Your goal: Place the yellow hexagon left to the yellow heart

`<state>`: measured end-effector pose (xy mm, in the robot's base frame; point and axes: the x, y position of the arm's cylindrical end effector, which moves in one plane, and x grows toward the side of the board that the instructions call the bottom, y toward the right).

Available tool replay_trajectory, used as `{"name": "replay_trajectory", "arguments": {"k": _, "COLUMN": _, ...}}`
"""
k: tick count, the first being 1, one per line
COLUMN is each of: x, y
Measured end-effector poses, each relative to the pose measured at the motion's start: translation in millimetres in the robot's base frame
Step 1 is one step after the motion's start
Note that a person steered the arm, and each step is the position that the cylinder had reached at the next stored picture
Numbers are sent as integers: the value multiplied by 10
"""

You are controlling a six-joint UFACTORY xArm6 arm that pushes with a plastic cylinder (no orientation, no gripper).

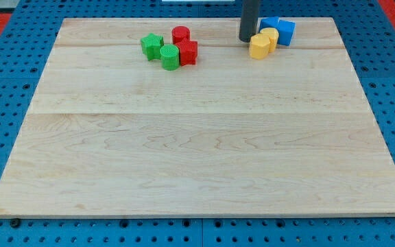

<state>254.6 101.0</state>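
Note:
Two yellow blocks touch near the view's top right. The one at the lower left (258,46) looks like the yellow hexagon. The one behind it to the right (270,37) looks like the yellow heart. My tip (245,39) stands just left of the pair, close to the hexagon's upper left side. A blue block (284,31) sits right behind the heart, and a second blue block (269,23) lies beside it to the right.
A cluster sits at the view's top left of centre: a green star-like block (151,46), a green cylinder (170,57), a red cylinder (180,34) and a red block (188,52). The wooden board (197,151) ends just above the blocks.

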Motion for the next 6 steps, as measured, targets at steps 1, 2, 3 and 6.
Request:
{"name": "replay_trajectory", "arguments": {"k": 1, "x": 14, "y": -24}}
{"name": "replay_trajectory", "arguments": {"k": 2, "x": 277, "y": -201}}
{"name": "replay_trajectory", "arguments": {"k": 3, "x": 707, "y": -49}}
{"name": "replay_trajectory", "arguments": {"k": 6, "x": 623, "y": 186}}
